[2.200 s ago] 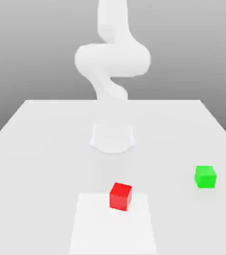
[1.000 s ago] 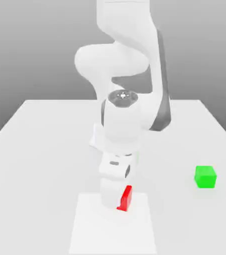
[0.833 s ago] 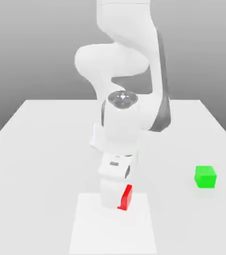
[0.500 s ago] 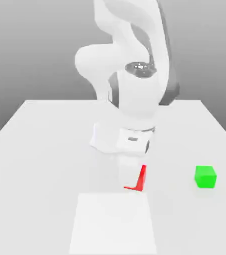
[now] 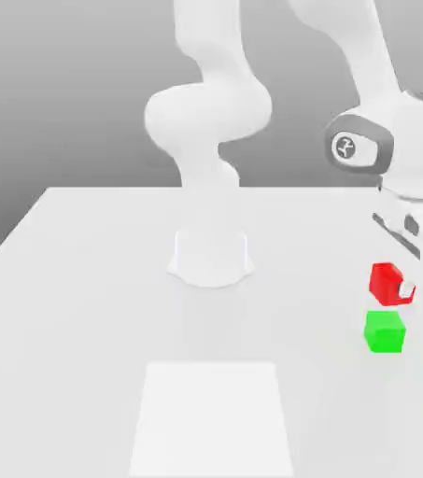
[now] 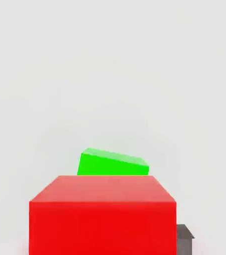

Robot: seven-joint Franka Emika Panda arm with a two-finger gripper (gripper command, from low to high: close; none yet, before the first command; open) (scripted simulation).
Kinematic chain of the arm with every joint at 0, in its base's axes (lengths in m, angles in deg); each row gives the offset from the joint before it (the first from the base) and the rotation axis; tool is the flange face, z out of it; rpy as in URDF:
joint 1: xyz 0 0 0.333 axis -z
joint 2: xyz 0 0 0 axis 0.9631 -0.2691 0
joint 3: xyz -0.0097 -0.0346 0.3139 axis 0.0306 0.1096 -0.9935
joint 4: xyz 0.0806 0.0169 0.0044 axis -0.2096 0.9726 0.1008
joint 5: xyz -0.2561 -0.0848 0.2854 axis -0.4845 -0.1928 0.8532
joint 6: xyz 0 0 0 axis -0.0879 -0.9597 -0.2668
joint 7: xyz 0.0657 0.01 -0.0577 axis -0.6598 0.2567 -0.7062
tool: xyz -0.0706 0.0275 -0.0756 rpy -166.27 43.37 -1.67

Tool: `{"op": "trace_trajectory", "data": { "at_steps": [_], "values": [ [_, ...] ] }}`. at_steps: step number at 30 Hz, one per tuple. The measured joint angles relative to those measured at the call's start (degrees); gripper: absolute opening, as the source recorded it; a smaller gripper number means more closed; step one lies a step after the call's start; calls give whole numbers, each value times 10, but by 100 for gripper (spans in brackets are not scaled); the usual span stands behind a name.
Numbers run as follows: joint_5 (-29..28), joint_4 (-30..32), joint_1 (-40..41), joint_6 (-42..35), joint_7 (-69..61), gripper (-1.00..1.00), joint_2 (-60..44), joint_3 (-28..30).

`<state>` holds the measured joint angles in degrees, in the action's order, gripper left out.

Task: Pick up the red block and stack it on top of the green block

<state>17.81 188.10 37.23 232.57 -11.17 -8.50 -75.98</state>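
The red block (image 5: 384, 279) hangs in the air at the exterior view's right, just above the green block (image 5: 384, 331), with a small gap between them. My gripper (image 5: 394, 284) is shut on the red block, and one pale fingertip (image 5: 406, 291) shows at its side. The green block rests on the white table (image 5: 84, 308). In the hand view the red block (image 6: 103, 219) is close and large, and the green block (image 6: 113, 163) peeks out from behind its upper edge. A dark fingertip (image 6: 184, 236) touches the red block's side.
The arm's round white base (image 5: 211, 257) stands at the table's middle back. A pale square patch (image 5: 212, 420) marks the table's front middle. The arm's upper links reach over to the exterior view's right.
The arm has carried the red block from the square patch up and across to the exterior view's right, to just above the green block. The green block has not moved.
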Motion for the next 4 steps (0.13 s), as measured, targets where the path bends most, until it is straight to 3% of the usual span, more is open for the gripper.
{"op": "trace_trajectory", "data": {
  "at_steps": [1,2,4],
  "values": [
    [-18,-1,-3,19,13,-100,-21,8],
    [-28,-2,-5,31,20,100,-33,13],
    [-28,-2,-5,31,20,100,-33,13]
  ]
}}
